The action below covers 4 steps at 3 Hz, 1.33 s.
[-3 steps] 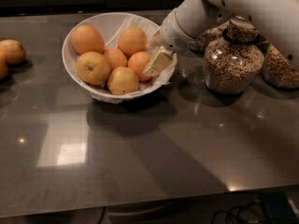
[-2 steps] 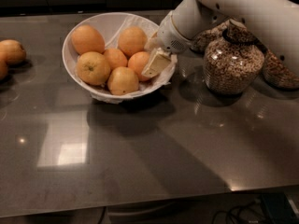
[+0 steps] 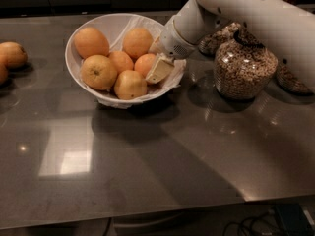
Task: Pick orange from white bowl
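Note:
The white bowl (image 3: 78, 77) lined with crinkled paper stands at the back left of the grey counter and holds several oranges. The deep-orange orange (image 3: 143, 63) lies at the bowl's right side, between a paler orange (image 3: 129, 84) in front and another (image 3: 137, 42) behind. My gripper (image 3: 156, 69) reaches down from the white arm (image 3: 236, 9) at the upper right. It is inside the bowl's right rim, against the right side of that orange. The orange's far right side is hidden behind the gripper.
Three glass cereal jars (image 3: 244, 68) (image 3: 219, 37) (image 3: 294, 77) stand close to the right of the bowl, under the arm. Two loose oranges (image 3: 12, 54) (image 3: 1, 73) lie at the left edge. The counter's front edge (image 3: 157, 215) runs along the bottom.
My gripper has moved slightly left and deeper into the bowl, closer against the orange. The bowl and the oranges have barely moved.

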### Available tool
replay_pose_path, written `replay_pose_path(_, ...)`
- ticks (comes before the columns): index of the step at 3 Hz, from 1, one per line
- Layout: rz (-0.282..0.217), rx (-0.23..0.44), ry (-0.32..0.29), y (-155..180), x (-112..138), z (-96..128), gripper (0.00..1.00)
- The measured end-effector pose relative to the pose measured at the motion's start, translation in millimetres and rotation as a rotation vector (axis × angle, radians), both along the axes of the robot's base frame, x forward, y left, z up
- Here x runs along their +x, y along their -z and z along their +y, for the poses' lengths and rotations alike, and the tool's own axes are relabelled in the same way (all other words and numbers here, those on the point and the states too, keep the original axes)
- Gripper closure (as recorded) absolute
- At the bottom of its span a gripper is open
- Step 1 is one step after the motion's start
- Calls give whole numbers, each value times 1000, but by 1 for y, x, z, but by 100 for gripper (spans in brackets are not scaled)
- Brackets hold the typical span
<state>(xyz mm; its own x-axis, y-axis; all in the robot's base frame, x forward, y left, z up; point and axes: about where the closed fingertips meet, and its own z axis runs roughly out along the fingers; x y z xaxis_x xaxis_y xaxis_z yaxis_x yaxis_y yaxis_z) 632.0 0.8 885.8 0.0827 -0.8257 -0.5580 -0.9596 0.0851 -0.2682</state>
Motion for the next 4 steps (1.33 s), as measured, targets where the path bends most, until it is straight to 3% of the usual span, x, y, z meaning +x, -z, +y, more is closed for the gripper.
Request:
replay_pose_path(2,19,-1,-2,3,1,2,53)
replay_pose_path(4,26,0,-1,2,1,0,96)
